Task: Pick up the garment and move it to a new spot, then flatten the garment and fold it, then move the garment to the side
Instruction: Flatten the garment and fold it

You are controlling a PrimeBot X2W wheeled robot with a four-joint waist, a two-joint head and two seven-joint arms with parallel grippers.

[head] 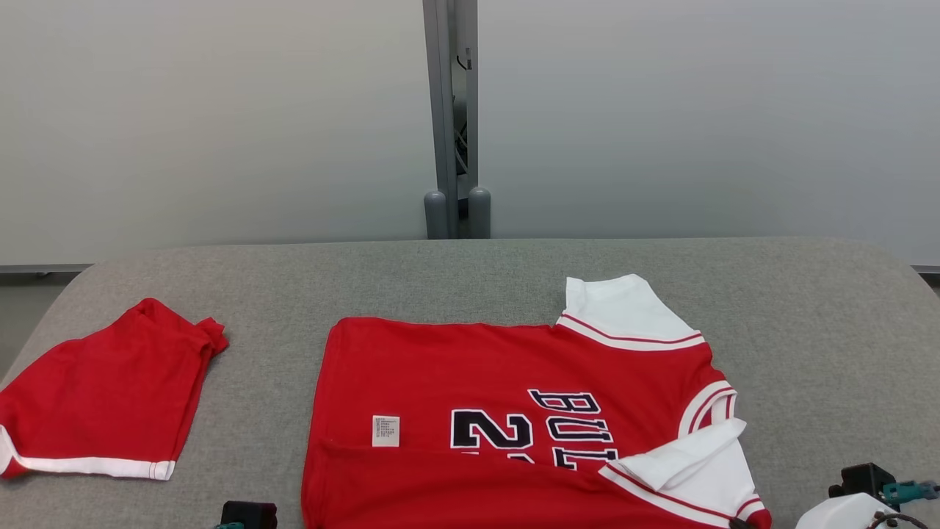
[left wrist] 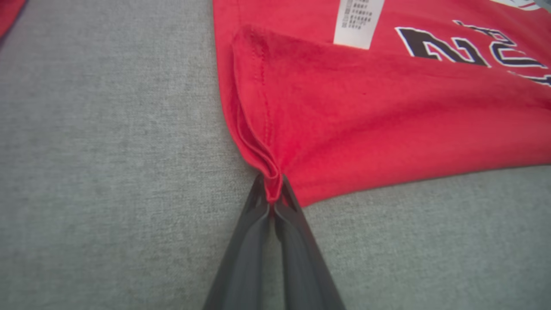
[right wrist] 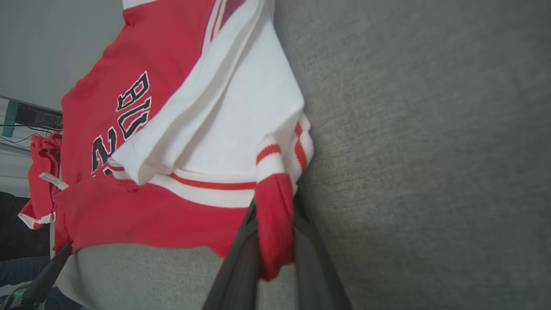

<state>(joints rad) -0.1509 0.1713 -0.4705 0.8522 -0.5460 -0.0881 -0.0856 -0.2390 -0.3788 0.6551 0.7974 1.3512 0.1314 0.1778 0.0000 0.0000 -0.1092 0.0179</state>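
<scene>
The red jersey (head: 470, 375) is laid lettering-up on the grey bench (head: 470, 272), at the near edge, from centre toward the R side. Its near strip is doubled back over the body, so the lower parts of the dark "2" and "BUL" are covered. A white care label (head: 385, 430) is seen just above that fold line. One white sleeve (head: 624, 308) is spread toward the far edge. The other is creased over itself at the garment's R-near corner.

The L gripper (left wrist: 272, 191) is closed tight on the jersey's L-near corner: several hem layers are bunched and pinched betw. the two dark fingers (left wrist: 297, 241), w/ the tips low over the bench cloth. The R gripper (right wrist: 275, 211) is clamped on a red band beside the creased sleeve's striped trim. The band is held betw. its fingers. Which part of the garment it belongs to cannot be told.

Red shorts (head: 103, 397) w/ white trim are seen lying by the bench's L edge, well apart from the jersey. Pale wall panels (head: 220, 110) and a grey post (head: 448, 117) are seen beyond the far edge.
</scene>
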